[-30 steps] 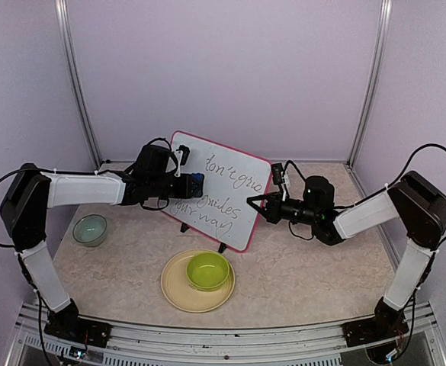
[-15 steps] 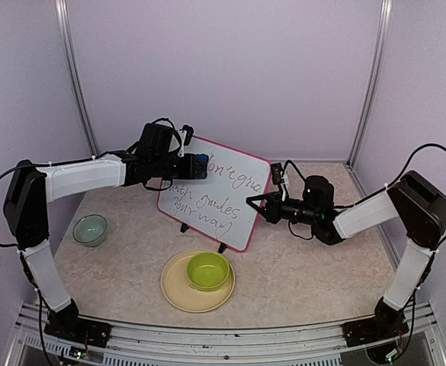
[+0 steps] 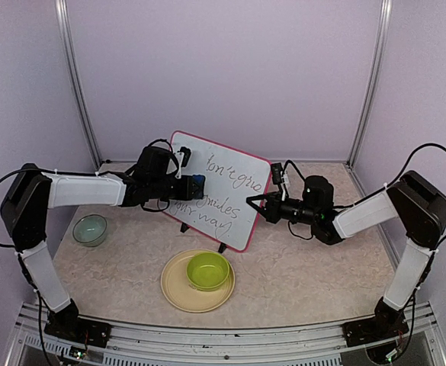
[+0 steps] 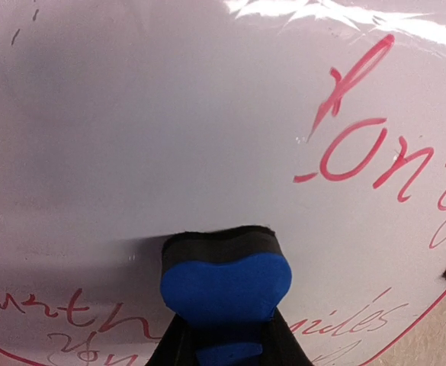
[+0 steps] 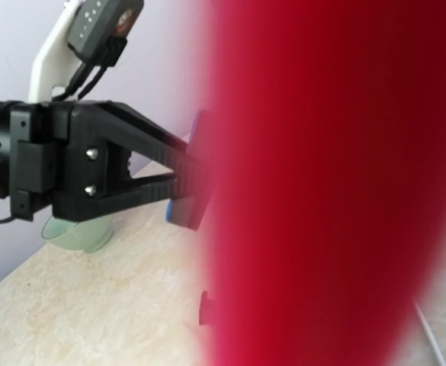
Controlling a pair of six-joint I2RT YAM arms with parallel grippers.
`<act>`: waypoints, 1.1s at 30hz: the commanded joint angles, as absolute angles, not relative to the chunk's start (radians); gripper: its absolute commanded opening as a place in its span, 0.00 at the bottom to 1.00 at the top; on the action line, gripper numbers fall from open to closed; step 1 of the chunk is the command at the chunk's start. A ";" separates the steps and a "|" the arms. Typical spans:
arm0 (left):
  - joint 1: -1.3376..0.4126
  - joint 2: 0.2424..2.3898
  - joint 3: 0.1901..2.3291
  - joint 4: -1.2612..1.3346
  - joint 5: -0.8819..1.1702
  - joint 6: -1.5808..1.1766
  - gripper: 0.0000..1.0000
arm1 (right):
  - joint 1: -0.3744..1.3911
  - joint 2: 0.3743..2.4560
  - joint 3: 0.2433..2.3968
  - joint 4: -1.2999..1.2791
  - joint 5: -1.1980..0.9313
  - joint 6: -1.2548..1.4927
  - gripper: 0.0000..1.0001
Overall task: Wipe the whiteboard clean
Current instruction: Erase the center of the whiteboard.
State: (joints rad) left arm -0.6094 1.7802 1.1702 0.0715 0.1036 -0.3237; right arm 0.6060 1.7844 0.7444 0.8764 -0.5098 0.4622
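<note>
The whiteboard stands tilted on black feet mid-table, with a pink-red frame and handwriting on its right and lower parts. My left gripper is shut on a blue eraser, whose black felt presses on the board's left half. In the left wrist view the eraser touches the white surface left of red writing, and that area is wiped. My right gripper is shut on the board's right edge. The blurred red frame fills the right wrist view and hides those fingers.
A cream plate holding a lime bowl lies just in front of the board. A small pale-green bowl sits at the left, also visible as a bowl behind the left gripper. Enclosure walls surround the table.
The left gripper swept the eraser up toward the board's top edge, then came back down to about where it was a second ago. The right arm and board stayed put.
</note>
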 commanded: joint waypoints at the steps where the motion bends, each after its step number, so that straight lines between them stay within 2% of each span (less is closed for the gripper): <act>1: -0.615 1.805 1.166 0.033 0.108 -0.335 0.01 | 0.664 1.896 0.666 0.459 -0.635 0.230 0.00; 14: -0.617 1.862 1.492 -0.085 0.112 -0.294 0.01 | 0.666 1.897 0.667 0.455 -0.632 0.228 0.00; 19: -0.619 1.860 1.430 -0.057 0.118 -0.307 0.01 | 0.666 1.895 0.666 0.452 -0.629 0.227 0.00; 27: -0.626 1.811 1.178 0.048 0.124 -0.354 0.01 | 0.667 1.902 0.672 0.449 -0.632 0.227 0.00; 33: -0.626 1.811 1.169 0.039 0.116 -0.348 0.01 | 0.669 1.905 0.675 0.449 -0.632 0.228 0.00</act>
